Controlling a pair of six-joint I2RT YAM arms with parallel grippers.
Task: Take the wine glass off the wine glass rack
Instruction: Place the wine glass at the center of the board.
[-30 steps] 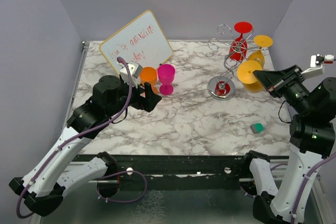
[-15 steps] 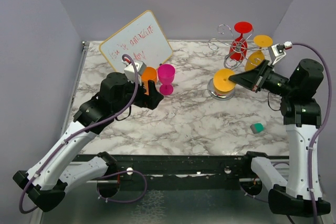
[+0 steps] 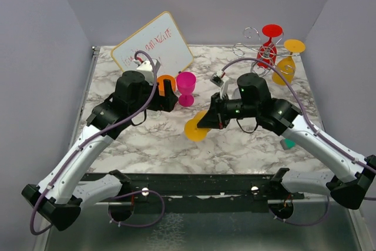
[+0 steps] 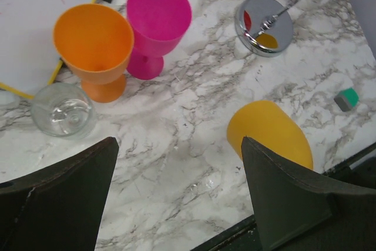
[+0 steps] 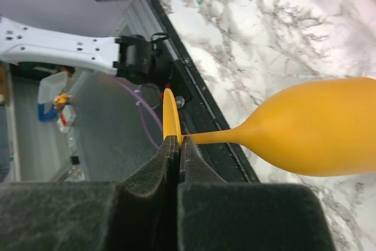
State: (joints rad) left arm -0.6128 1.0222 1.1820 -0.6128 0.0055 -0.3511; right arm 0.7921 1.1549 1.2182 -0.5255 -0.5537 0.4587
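My right arm point(image 3: 294, 124) lies slantwise across the middle of the table point(image 3: 158, 139), so it bars the straight way from the near edge to the far right corner. That corner is crowded by the wine glass rack point(image 4: 264, 19), with a red glass point(image 3: 272, 30) and a yellow glass point(image 3: 285, 70) hanging on it.

The yellow wine glass point(image 3: 197, 129), pinched by its foot in the right gripper point(image 5: 178, 140), juts out over the table's middle.

By the far left corner the whiteboard point(image 3: 154, 48), orange cup point(image 4: 94, 42), magenta cup point(image 4: 158, 19) and clear glass point(image 4: 63, 110) stand close together. My left gripper point(image 4: 177, 145) is spread wide just before them.

I see bare marble along the near left edge. There is more along the far edge, between the magenta cup and the rack. A teal block point(image 4: 346, 99) sits near the right edge.
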